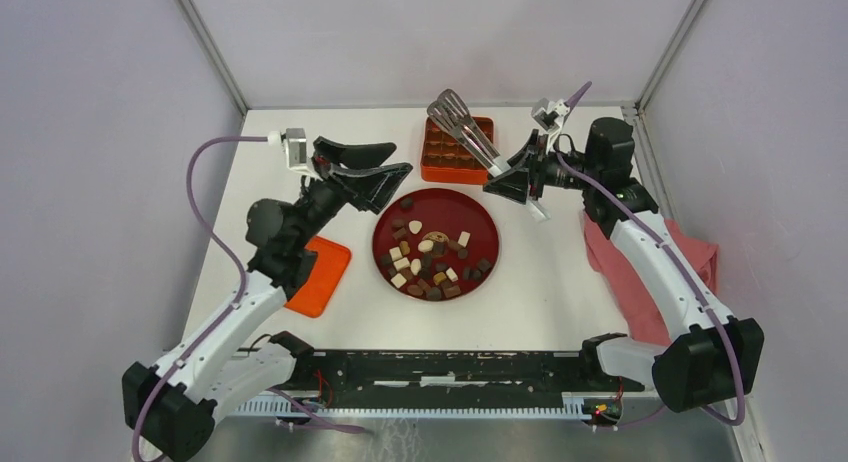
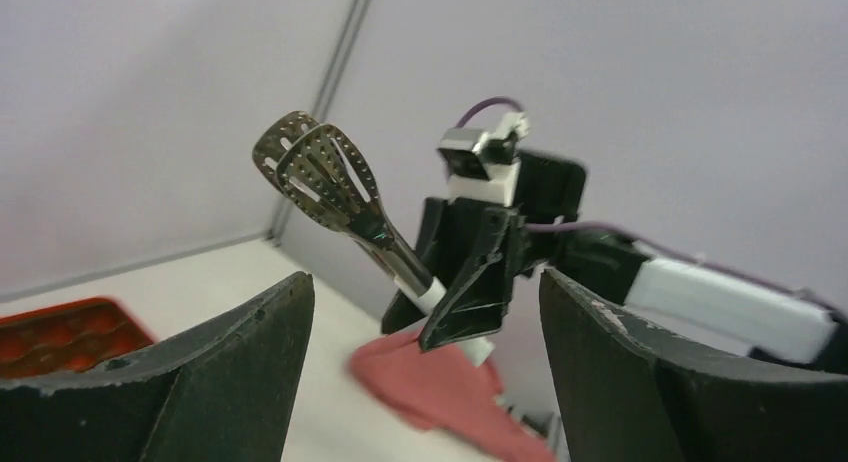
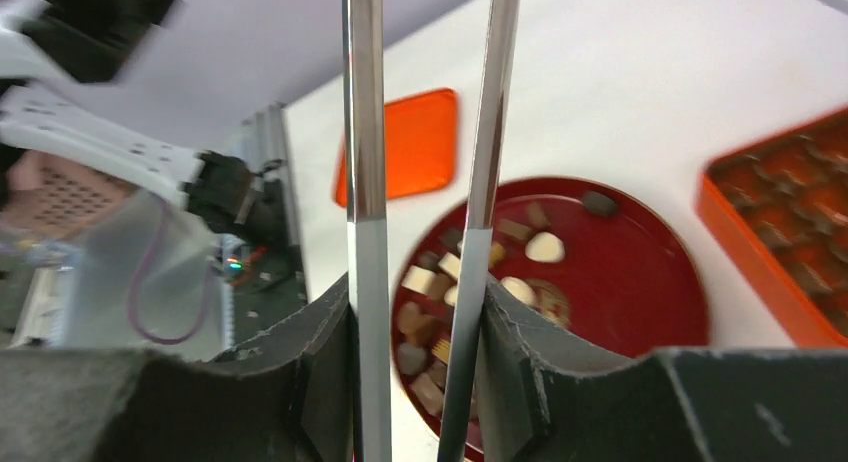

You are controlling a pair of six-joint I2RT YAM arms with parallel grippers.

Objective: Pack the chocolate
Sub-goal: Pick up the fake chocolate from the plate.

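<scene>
- Only the top view shows the whole white table (image 1: 560, 282). A pink cloth (image 1: 690, 262) lies at its right side, under the right arm.
- The left wrist view looks across at the right gripper (image 2: 470, 292) and shows the slotted ends of the tongs (image 2: 320, 172) raised in the air.
- The right wrist view looks down between the two handles of the tongs.
- The red plate (image 1: 470, 214) is in the middle of the table. The chocolate (image 1: 430, 262) lies on it as many loose dark, light brown and cream pieces.
- The orange box (image 1: 440, 162) with small cells stands just behind the plate. I cannot tell whether the cells hold anything.
- A flat orange lid (image 1: 322, 274) lies left of the plate.
- The right gripper is clenched on the handles of the tongs, near the box.
- The left gripper (image 1: 400, 158) hangs above the plate's left edge, spread wide and holding nothing.
</scene>
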